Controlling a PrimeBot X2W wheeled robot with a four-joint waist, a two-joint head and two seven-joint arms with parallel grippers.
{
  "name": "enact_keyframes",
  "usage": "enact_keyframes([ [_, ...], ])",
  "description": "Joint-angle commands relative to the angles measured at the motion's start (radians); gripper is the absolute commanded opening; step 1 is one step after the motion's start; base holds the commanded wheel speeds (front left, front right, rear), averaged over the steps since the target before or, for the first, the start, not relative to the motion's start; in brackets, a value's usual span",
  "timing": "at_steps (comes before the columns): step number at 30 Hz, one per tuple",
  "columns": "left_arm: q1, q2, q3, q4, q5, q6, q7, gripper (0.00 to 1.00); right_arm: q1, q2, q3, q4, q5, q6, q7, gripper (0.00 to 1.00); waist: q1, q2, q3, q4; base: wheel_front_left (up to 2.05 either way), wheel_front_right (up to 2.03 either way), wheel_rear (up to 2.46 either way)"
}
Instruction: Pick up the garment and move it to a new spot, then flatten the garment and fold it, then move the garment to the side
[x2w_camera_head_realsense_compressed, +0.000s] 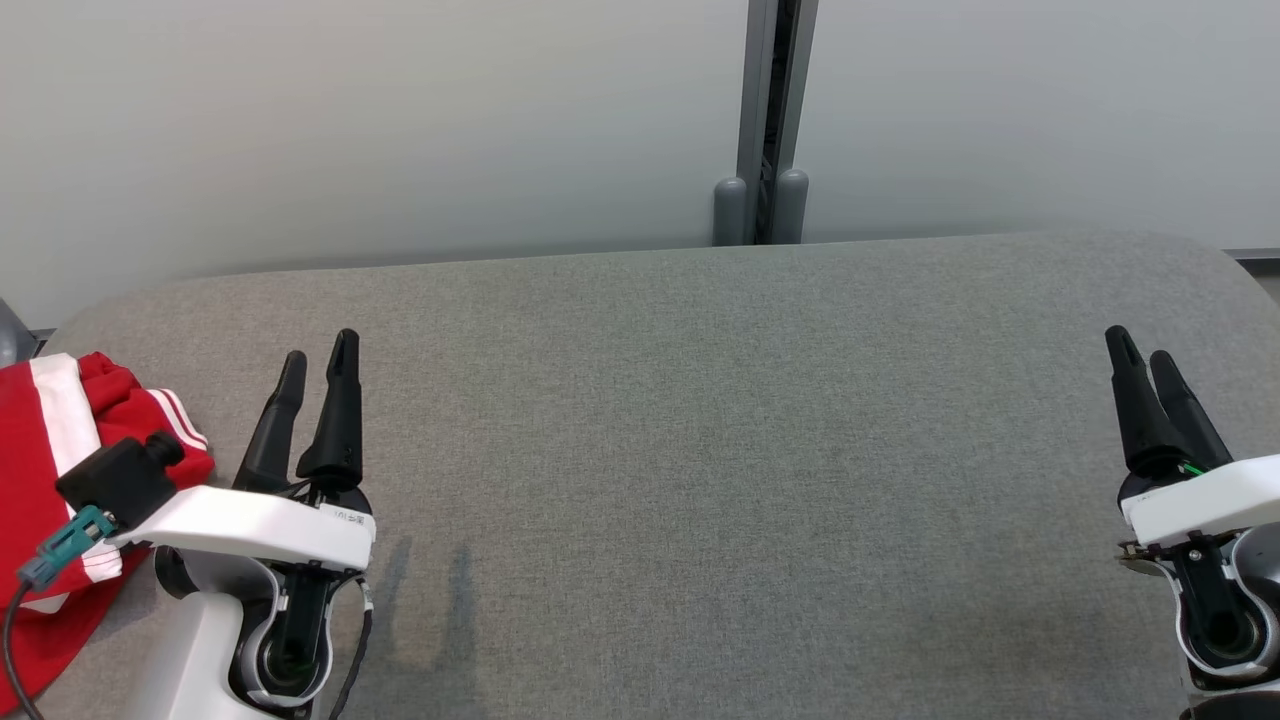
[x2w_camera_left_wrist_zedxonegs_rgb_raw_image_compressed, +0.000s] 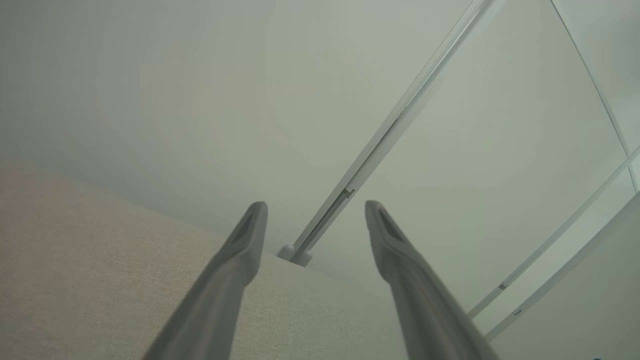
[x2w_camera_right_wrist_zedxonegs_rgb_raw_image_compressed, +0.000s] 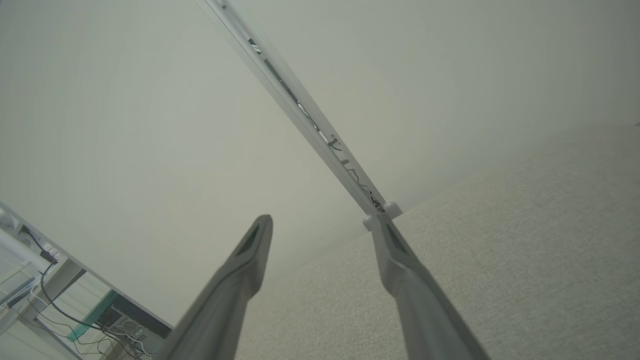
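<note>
Left fingers (x2w_camera_head_realsense_compressed: 338, 410) apart, empty; red garment (x2w_camera_head_realsense_compressed: 25, 480) just left of them; right fingers (x2w_camera_head_realsense_compressed: 1135, 400) apart.

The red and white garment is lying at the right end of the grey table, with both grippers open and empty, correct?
Not quite: the head view shows the garment at the left end of the grey table. The left gripper and right gripper are indeed open and empty.

A grey fabric-covered table (x2w_camera_head_realsense_compressed: 700, 450) with rounded far corners carries one red garment (x2w_camera_head_realsense_compressed: 25, 475) with white stripes, which lies crumpled at its left edge.
</note>
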Motion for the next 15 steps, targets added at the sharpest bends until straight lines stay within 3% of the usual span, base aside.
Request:
enact_keyframes([
  [1, -0.027, 0.01, 0.0, -0.018, 0.016, 0.005, -0.001, 1.0, -0.005, -0.016, 0.001, -0.021, -0.017, 0.001, -0.009, 1.0, 0.0, 0.0, 0.0, 0.0, 0.0, 0.0, 0.0],
  [15, 0.006, 0.053, -0.033, -0.043, 0.19, 0.051, 0.038, 1.0, 0.024, -0.019, 0.059, -0.058, -0.242, 0.001, -0.035, 1.0, 0.0, 0.0, -0.011, -0.003, 0.0, 0.0, 0.0],
])
